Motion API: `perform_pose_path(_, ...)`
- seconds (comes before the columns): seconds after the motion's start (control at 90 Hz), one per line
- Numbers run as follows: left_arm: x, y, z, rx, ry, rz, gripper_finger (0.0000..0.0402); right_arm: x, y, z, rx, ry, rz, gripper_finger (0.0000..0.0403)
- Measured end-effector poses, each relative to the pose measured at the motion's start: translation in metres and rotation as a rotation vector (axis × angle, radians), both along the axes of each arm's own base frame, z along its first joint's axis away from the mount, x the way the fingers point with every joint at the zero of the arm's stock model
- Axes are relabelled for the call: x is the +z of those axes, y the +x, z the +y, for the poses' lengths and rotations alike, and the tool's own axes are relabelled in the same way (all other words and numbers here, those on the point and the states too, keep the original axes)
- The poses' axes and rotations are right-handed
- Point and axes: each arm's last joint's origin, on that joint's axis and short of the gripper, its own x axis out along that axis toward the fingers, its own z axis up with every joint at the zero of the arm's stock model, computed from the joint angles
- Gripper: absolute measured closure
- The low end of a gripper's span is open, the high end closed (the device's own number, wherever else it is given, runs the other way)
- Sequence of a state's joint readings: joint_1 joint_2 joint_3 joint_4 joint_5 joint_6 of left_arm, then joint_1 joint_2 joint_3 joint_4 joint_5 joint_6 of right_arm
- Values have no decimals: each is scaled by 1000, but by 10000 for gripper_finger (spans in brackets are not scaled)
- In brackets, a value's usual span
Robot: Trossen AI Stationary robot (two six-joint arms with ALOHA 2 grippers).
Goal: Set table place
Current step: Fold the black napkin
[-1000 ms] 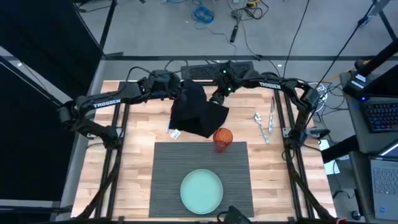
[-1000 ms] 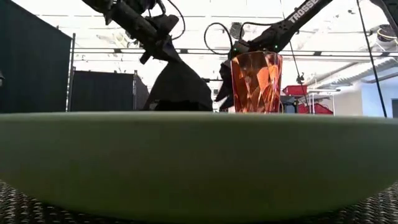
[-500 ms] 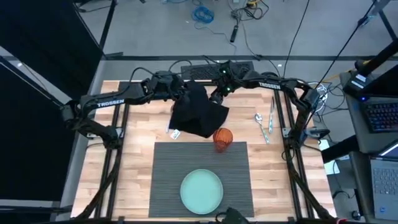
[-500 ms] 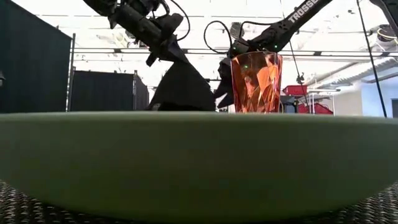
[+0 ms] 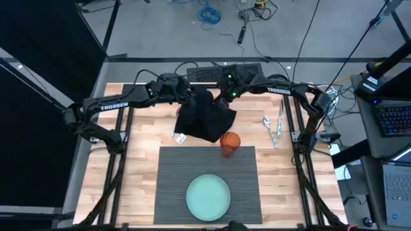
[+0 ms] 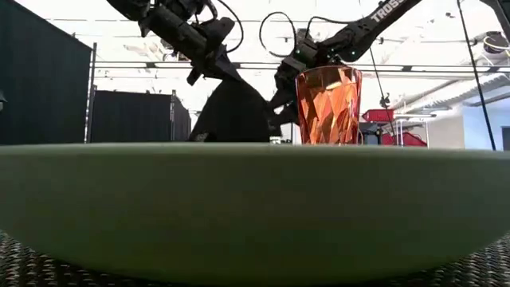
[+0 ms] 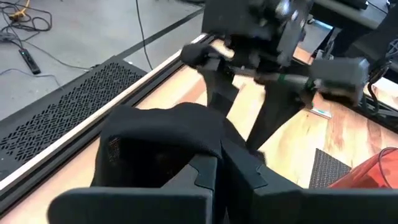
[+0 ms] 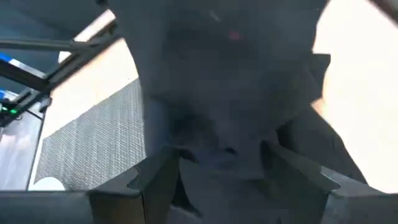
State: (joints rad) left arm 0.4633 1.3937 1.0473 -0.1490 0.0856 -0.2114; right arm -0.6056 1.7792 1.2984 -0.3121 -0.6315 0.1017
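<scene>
One ribbed grey placemat [image 5: 207,183] lies on the counter [image 5: 141,167], carrying one green plate [image 5: 208,196] and one orange tumbler [image 5: 230,142]. Two utensils [image 5: 275,128] lie beside it. Left pincer [image 5: 190,98] and right pincer [image 5: 221,102] are now nearer together; only the left clamps one black napkin [image 5: 204,119]. Arms read "TROSSEN"

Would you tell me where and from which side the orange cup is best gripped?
Probably across its faceted wall, from the right. The cup stands upright at the placemat's far edge; the napkin, held by the left tool, crowds its far left, while the side toward the cutlery is bare wood.
</scene>
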Motion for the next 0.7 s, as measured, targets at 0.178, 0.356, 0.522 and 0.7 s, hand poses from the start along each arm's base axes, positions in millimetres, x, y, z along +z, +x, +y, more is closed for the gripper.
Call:
perform_pose_path(0.178, -2, -1, 0, -3, -3, 19, 402, 27, -8, 4, -5, -48, -75, 191)
perform_pose_path(0.356, -1, 0, -1, -6, -1, 14, 402, 48, -12, 6, -26, -80, -163, 191)
perform_pose_path(0.522, 3, 7, -3, -9, 9, -60, 402, 56, -12, 7, -43, -80, -203, 191)
perform_pose_path(0.7, 1, 19, -5, -27, 23, -120, 402, 58, -9, 9, -43, -76, -227, 191)
